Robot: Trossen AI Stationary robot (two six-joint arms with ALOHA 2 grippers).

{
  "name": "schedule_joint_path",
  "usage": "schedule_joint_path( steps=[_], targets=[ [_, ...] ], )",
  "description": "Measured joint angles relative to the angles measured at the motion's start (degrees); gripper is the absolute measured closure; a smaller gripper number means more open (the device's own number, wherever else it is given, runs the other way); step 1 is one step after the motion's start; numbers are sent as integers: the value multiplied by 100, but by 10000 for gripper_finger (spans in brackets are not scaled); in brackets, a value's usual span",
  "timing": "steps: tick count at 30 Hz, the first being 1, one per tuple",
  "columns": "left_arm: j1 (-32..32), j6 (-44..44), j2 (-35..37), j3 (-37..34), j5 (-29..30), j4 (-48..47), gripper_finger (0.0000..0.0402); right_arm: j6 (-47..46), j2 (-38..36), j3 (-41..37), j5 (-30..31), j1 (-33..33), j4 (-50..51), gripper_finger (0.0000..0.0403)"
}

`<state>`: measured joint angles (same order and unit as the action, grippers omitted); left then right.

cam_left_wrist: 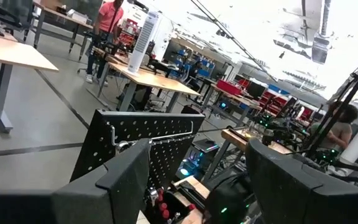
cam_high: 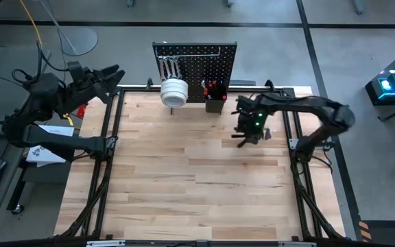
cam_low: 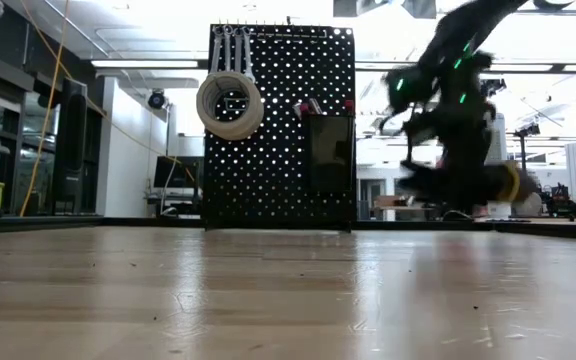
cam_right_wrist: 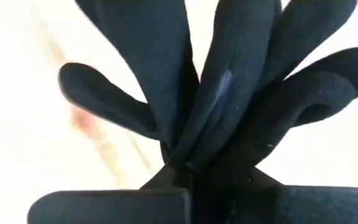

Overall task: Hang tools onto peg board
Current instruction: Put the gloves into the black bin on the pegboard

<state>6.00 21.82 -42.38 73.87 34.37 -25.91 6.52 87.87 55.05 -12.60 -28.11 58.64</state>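
The black peg board point(cam_high: 194, 62) stands upright at the table's far edge. Silver wrenches point(cam_low: 230, 50) and white tape rolls point(cam_low: 230, 105) hang on its hooks. Its small black bin point(cam_low: 328, 150) holds red-handled screwdrivers point(cam_high: 214, 88). My right gripper point(cam_high: 249, 134) is to the right of the board, in front of it, shut on black-handled pliers point(cam_right_wrist: 229, 81). My left gripper point(cam_high: 115, 74) is open and empty beyond the table's far left corner, and the board shows past its fingers in the left wrist view point(cam_left_wrist: 135, 137). My right gripper pinches the pliers between its two fingers near where the black handles come together point(cam_right_wrist: 185, 158). Several handles fan out away from the fingers. In the low view the gripper and pliers point(cam_low: 438, 185) are blurred and appear clear of the tabletop.
The wooden tabletop point(cam_high: 184, 178) stretches in front of the board, framed by black rails at its left and right sides. People and workbenches show in the room beyond the table point(cam_left_wrist: 110, 18).
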Motion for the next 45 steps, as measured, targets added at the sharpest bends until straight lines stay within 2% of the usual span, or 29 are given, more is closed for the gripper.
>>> schedule_joint_path(
  steps=[4, 7, 9, 12, 15, 18, 22, 25, 29, 33, 36, 41, 45],
  targets=[
    [2, -6, 55, -2, 52, 2, 158, -1016, -1183, 39, -421, 118, -163, 393],
    [0, -94, 106, 0, 217, 2, 158, -2273, -1964, 46, -465, 220, -1350, 393],
    [1, -66, 130, 0, 234, 17, 158, -3068, -2295, 50, -88, 312, -2748, 393],
    [2, -3, 154, 0, 247, 44, 158, -3676, -2396, 39, 935, 404, -5006, 393],
    [1, 5, 154, 0, 249, 50, 158, -3751, -2166, 37, 1746, 392, -6852, 393],
    [2, 7, 152, -2, 251, 49, 158, -3577, -1758, 37, 2115, 374, -7851, 393],
    [0, 7, 152, -2, 256, 54, 158, -3668, -1112, 24, 2383, 374, -8344, 393],
    [0, 55, 152, -2, 254, 52, 158, -3759, -739, 25, 2852, 452, -8591, 393],
    [0, 58, 152, -2, 234, 48, 158, -3748, -484, 26, 3484, 548, -8648, 393],
    [2, 58, 152, -2, 232, 41, 158, -3728, -353, 28, 3598, 613, -8432, 392],
    [2, 54, 152, -2, 232, 41, 158, -3789, -282, 27, 3716, 665, -8148, 363],
    [2, -14, 152, -2, 225, 39, 158, -3760, -236, 28, 4242, 669, -8112, 286],
    [2, -51, 152, -1, 226, 39, 158, -3865, -236, 28, 4217, 637, -8203, 226]
  ],
)
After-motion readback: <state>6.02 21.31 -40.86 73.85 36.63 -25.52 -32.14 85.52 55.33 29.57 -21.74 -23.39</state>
